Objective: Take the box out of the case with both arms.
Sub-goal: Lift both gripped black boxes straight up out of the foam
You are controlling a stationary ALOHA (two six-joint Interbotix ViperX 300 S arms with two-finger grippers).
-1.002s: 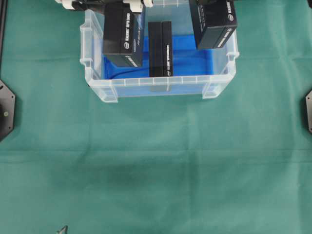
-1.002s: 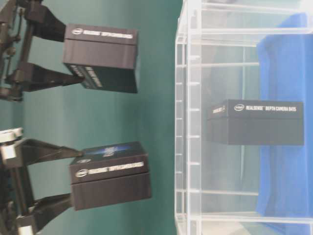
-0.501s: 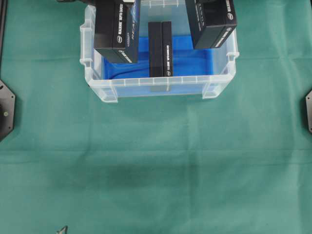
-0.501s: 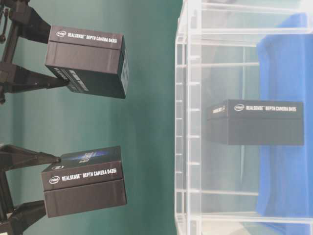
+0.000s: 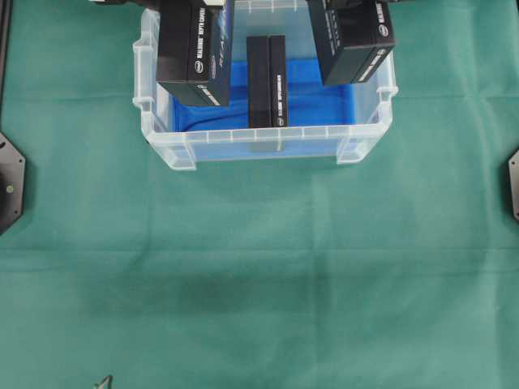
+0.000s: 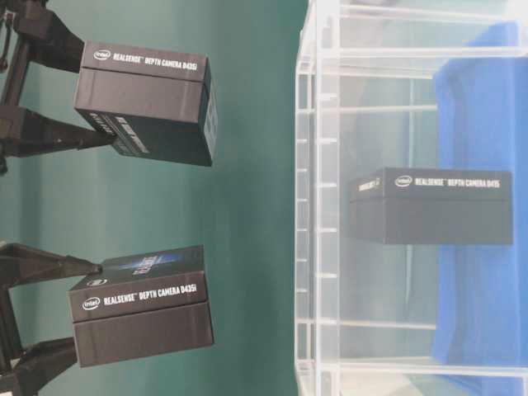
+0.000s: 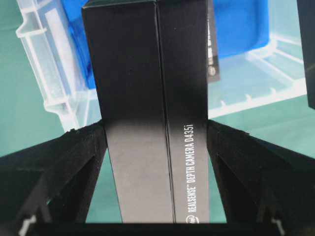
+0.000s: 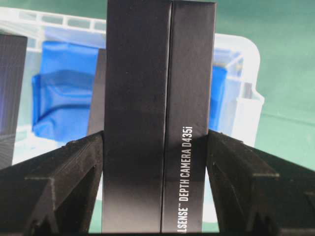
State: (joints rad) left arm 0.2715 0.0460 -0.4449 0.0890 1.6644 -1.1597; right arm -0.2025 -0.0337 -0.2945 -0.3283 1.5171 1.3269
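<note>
The left gripper [image 7: 157,142] has its two black fingers [image 7: 74,167] pressed on the two long sides of a black box [image 7: 147,108], so the jaws are closed on it w/ no gap; printed on the box is "REALSENSE DEPTH CAMERA D435i". The right gripper [image 8: 157,147] does the same w/ a second black box [image 8: 160,113], fingers [image 8: 246,182] tight against both sides. These grips are clear in the wrist views and the table-level view; the overhead view cuts the grippers off at the top edge and shows only the boxes, left one [image 5: 195,50] and right one [image 5: 353,39], over the case [image 5: 263,144]. From overhead they could seem to be inside the case. The table-level view, which is turned sideways, shows what overhead does not: both held boxes [image 6: 144,103] [image 6: 140,305] are fully outside, well apart from the rim of the clear case [image 6: 318,198], w/ green background between. A third black box [image 5: 267,81] is inside the case, in the middle, lying on the blue cloth [image 5: 324,101]; through the clear wall it is also seen in the table-level view [image 6: 429,206]. The case stands on a green table cover [image 5: 259,267].
</note>
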